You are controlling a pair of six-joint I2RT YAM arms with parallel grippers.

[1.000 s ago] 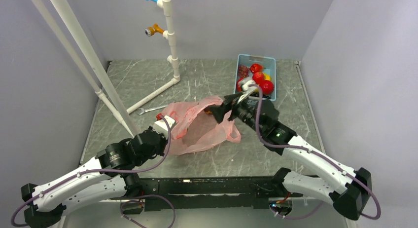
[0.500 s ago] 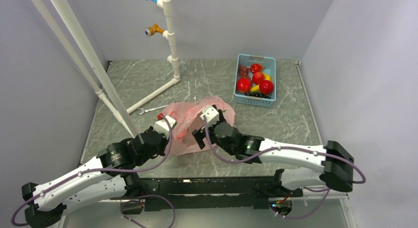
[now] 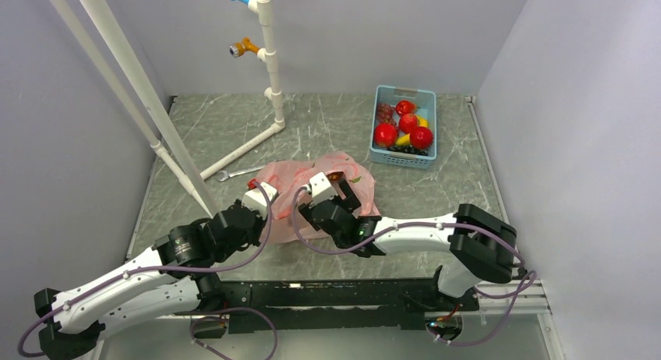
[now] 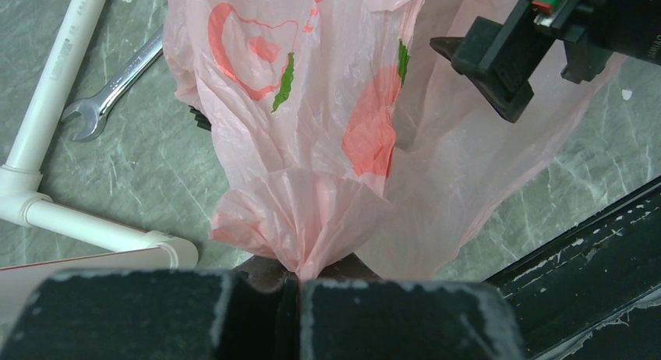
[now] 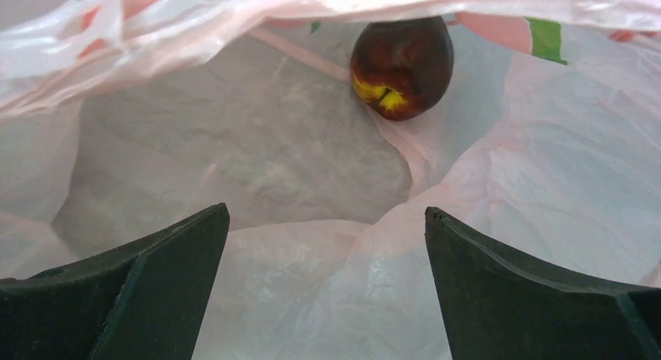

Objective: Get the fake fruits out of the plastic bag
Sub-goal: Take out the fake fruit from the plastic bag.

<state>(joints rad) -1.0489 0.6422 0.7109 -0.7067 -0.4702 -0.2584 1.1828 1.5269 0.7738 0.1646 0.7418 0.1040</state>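
Note:
The pink plastic bag (image 3: 308,200) lies mid-table, its mouth held up. My left gripper (image 3: 259,198) is shut on a bunched bit of the bag's edge (image 4: 300,220). My right gripper (image 3: 343,191) is open and empty, and reaches into the bag's mouth (image 5: 325,212). A dark red-brown fruit (image 5: 401,64) with a yellow patch lies inside the bag ahead of its fingers; it also shows in the top view (image 3: 337,175). Red round fruits (image 3: 385,134) and reddish grapes (image 3: 385,111) lie in the blue basket (image 3: 427,118).
The basket also holds a yellow banana (image 3: 403,139) and black grapes (image 3: 405,150). A white PVC pipe frame (image 3: 242,148) stands at the back left. A wrench (image 4: 117,83) lies beside the bag. The table's black front edge (image 4: 592,243) is close to the bag.
My right arm has come down from above the bag and now reaches into its mouth, open. Red fruit still lies in the basket. The left gripper has held still.

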